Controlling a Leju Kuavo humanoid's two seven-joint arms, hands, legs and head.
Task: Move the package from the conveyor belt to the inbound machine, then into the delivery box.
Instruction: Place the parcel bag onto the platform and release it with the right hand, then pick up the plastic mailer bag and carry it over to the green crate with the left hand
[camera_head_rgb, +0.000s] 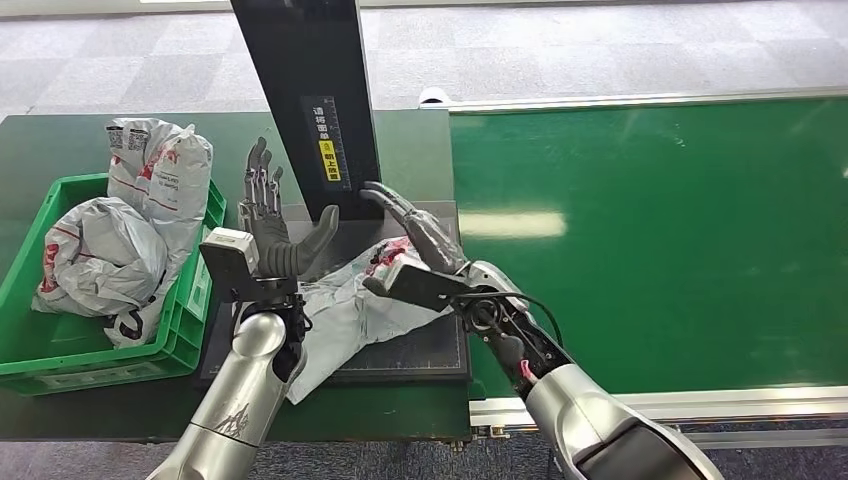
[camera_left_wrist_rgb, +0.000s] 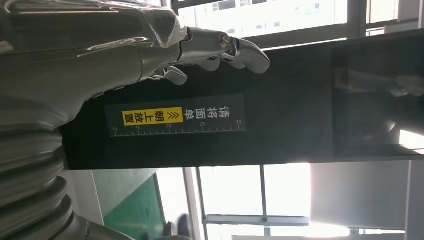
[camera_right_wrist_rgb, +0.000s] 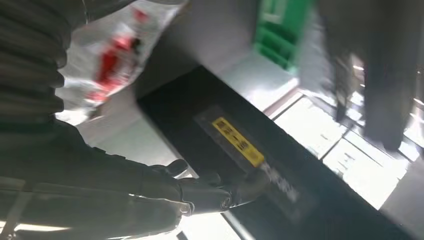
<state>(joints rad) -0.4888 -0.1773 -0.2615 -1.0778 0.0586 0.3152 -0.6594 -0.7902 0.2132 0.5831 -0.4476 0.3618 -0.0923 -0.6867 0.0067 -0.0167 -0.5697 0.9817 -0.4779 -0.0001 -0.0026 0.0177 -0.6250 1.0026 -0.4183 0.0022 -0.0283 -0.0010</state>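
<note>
A grey plastic package (camera_head_rgb: 345, 310) with red print lies flat on the black platform of the inbound machine (camera_head_rgb: 440, 350), below its black post (camera_head_rgb: 310, 90). My left hand (camera_head_rgb: 270, 215) is raised upright above the package's left side, fingers spread and holding nothing. My right hand (camera_head_rgb: 410, 225) stretches over the package's right side toward the post, fingers extended and empty. In the right wrist view the package (camera_right_wrist_rgb: 110, 55) shows behind that hand (camera_right_wrist_rgb: 200, 192). The left wrist view has my left hand (camera_left_wrist_rgb: 200, 47) in front of the post's yellow label (camera_left_wrist_rgb: 150, 116).
A green delivery box (camera_head_rgb: 190, 340) at the left holds two grey packages (camera_head_rgb: 95, 255), one standing tall (camera_head_rgb: 165, 175). The green conveyor belt (camera_head_rgb: 650, 240) spreads to the right, with a metal rail along its near edge.
</note>
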